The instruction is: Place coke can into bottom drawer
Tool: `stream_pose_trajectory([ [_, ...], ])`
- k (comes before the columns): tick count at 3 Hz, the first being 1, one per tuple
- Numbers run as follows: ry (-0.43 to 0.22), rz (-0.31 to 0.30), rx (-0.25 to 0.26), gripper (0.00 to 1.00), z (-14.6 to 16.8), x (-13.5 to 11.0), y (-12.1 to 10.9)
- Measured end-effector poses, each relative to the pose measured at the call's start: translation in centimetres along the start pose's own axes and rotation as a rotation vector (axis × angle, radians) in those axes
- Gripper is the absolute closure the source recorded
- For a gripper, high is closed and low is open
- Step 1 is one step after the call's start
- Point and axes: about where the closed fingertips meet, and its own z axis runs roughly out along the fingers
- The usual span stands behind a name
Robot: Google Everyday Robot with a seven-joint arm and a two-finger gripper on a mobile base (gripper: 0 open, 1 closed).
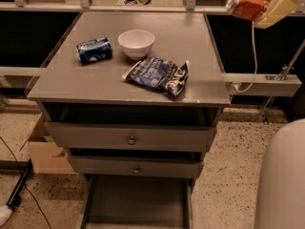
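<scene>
Nearest, far below the jaws and off to their left, the bottom drawer (138, 199) stands pulled out at floor level, its flat grey floor showing between low side walls. The robot's white body (282, 180) fills the near corner straight beneath the jaws, with a strip of speckled floor between it and the drawer's right wall. Above the bottom drawer the middle drawer (135, 166) and the top drawer (129, 136), each with a small knob, sit slightly out, so their fronts overhang the rear of the open tray. A cardboard box (44, 149) rests on the floor on the side away from the jaws.

Farther back, the cabinet top (200, 42) lies below and left of the jaws. A dark chip bag (157, 74) lies closest to them, near the right edge. The white bowl (136, 43) sits beyond it, and the blue can (94, 50) lies on its side beside the bowl.

Farthest, the gripper (264, 4) hangs in the air past the cabinet's far right corner, clear of the top's edge. Its jaws are closed around the coke can (243, 4), which lies tilted, silver end towards the cabinet. One cream finger (276, 9) presses its far side. The other seems cut off by the frame. A cable (251, 56) hangs below the can.
</scene>
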Motion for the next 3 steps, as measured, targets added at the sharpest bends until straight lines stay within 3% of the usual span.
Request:
stream_pose_trajectory([
  [2, -0.059, 0.004, 0.032, 1.0, 0.6, 0.0, -0.5],
  [3, -0.059, 0.023, 0.044, 1.0, -0.9, 0.9, 0.3],
])
